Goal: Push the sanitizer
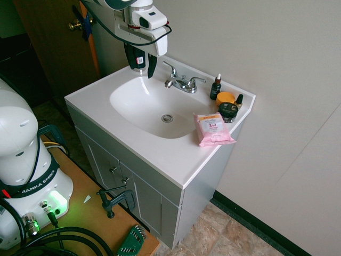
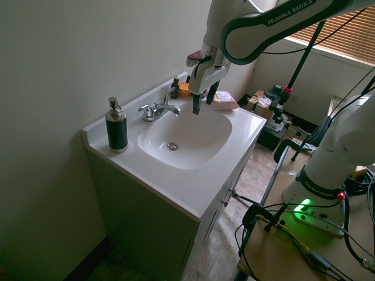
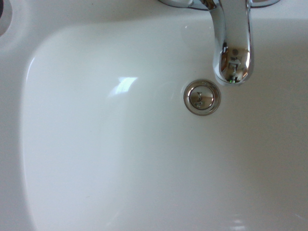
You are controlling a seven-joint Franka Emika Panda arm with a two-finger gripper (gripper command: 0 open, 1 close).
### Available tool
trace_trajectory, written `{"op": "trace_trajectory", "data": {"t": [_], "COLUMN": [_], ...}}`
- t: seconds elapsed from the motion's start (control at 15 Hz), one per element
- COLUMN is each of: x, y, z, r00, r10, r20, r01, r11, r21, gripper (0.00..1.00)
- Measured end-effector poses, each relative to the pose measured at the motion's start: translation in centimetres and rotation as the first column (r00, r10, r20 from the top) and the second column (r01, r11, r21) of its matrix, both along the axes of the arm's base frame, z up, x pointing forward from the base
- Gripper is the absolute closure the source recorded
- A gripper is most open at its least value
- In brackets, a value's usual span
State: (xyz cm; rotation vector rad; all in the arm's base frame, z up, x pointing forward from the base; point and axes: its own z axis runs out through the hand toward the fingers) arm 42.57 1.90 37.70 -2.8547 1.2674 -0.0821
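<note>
We found the sanitizer upright on the surface's back corner, beside the faucet (label not legible). The tool hung over the basin, fingers spread, well apart from it, gripping nothing.

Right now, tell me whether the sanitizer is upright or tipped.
Upright. In the second exterior view the sanitizer stands on its base on the sink counter, pump head on top, left of the faucet.
</note>
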Motion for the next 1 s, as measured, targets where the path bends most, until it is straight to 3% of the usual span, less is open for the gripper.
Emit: {"op": "trace_trajectory", "data": {"t": [0.27,0.47,0.53,1.0], "x": [0.3,2.9,4.3,12.4], "y": [0.3,3.2,4.9,14.8], "z": [0.7,4.9,6.6,12.0], "r00": [1.000,0.996,0.994,0.984], "r10": [0.011,0.057,0.073,0.155], "r20": [0.011,0.063,0.079,0.084], "r01": [-0.011,-0.056,-0.071,-0.151], "r11": [1.000,0.998,0.997,0.987], "r21": [0.005,-0.013,-0.022,-0.052], "gripper": [0.00,0.00,1.00,1.00]}}
